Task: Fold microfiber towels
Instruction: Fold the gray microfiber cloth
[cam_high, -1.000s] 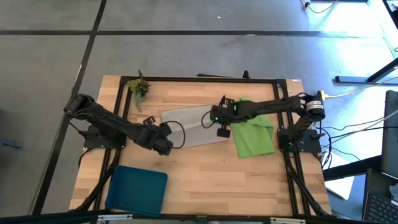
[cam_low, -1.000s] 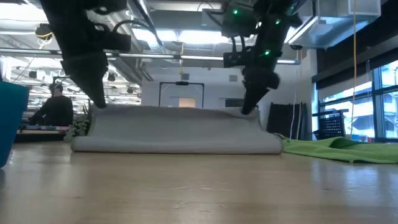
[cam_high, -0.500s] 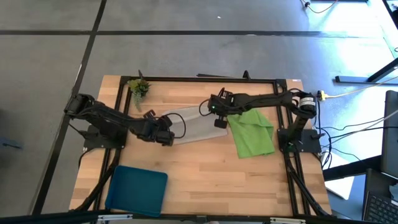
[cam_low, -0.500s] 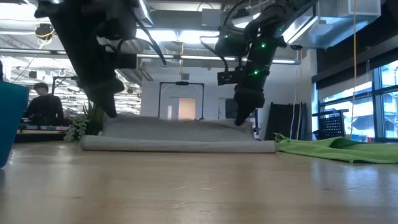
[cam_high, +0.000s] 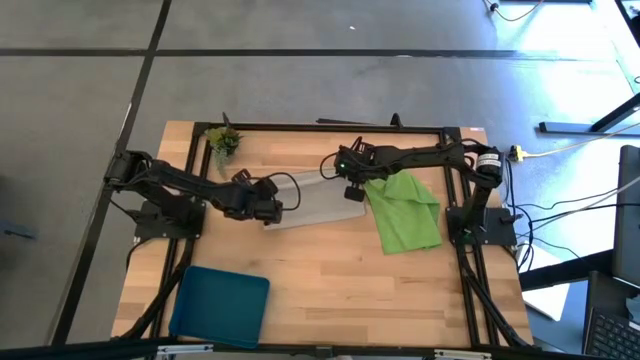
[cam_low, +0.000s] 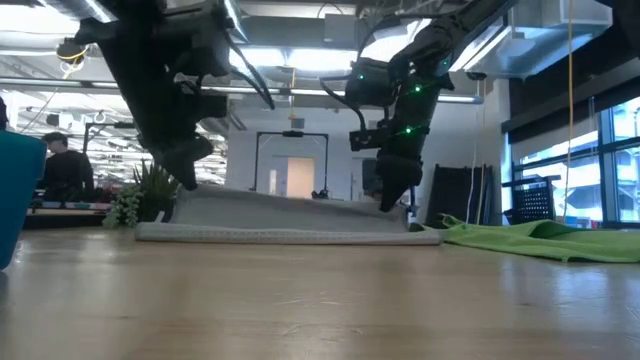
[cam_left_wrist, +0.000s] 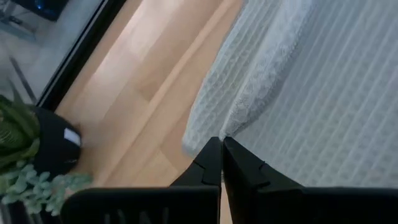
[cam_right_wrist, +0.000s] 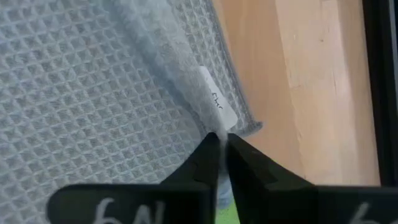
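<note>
The light grey towel (cam_high: 312, 200) lies folded over on itself mid-table, its fold (cam_low: 290, 234) on the near side. My left gripper (cam_high: 268, 208) is shut on its left end. My right gripper (cam_high: 352, 190) is shut on its right end. Both hold the upper layer a little above the lower one, as the low view (cam_low: 290, 205) shows. The lime green towel (cam_high: 406, 212) lies rumpled on the table to the right, beside my right gripper. My left gripper pinches the upper layer's left corner (cam_left_wrist: 214, 132) between its two fingers, slanting down from the table's left. The corner is lifted slightly; the layer runs back to the fold on the table. My right gripper pinches the upper layer's right corner (cam_right_wrist: 214, 127), beside its white label (cam_right_wrist: 217, 104), between its two fingers, slanting down from the right. The corner is held just above the lower layer.
A small plant sprig (cam_high: 223, 140) stands at the far left corner, close to the towel's left end (cam_left_wrist: 25, 149). A blue tray (cam_high: 222, 305) lies at the near left. Bare wood lies between tray and towels. People show in the room beyond (cam_low: 62, 170).
Both grippers have gone toward the table's far edge and lower, carrying the grey towel's held edge over its lower layer. The towel has folded further over and shows narrower from above; its fold has drawn back from the near side.
</note>
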